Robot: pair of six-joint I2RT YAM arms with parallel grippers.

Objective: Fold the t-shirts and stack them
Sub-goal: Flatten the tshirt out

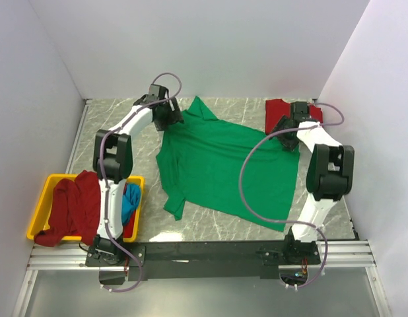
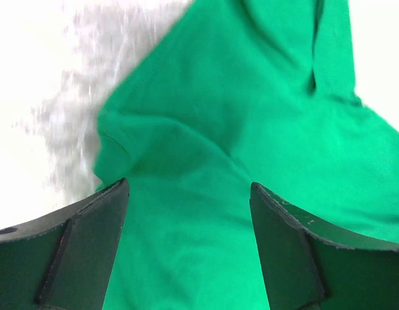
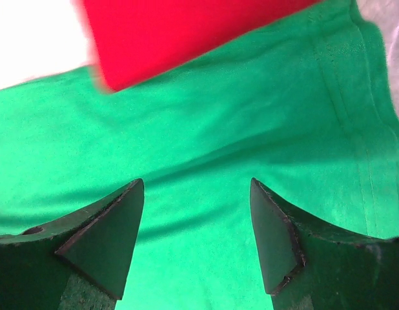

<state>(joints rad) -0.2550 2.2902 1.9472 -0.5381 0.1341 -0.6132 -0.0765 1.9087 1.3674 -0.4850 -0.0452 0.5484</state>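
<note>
the left gripper (image 2: pixel 188 184), jaws apart and empty, hangs over the green t-shirt (image 1: pixel 224 158) at its upper-left sleeve. the right gripper (image 3: pixel 196 182), also apart, hangs over its upper-right edge, likely to pinch 2 far corners for a fold. a folded red t-shirt (image 1: pixel 278 111) at upper right begins the stack. more t-shirts (image 1: pixel 75 205) wait in the yellow bin (image 1: pixel 42 191), lower left. grey marble table (image 1: pixel 111 115), white walls (image 1: pixel 210 46).

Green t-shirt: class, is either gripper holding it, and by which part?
Nothing is held. The left gripper and the right gripper both hover open above the green t-shirt, jaws spread with no cloth pinched.
</note>
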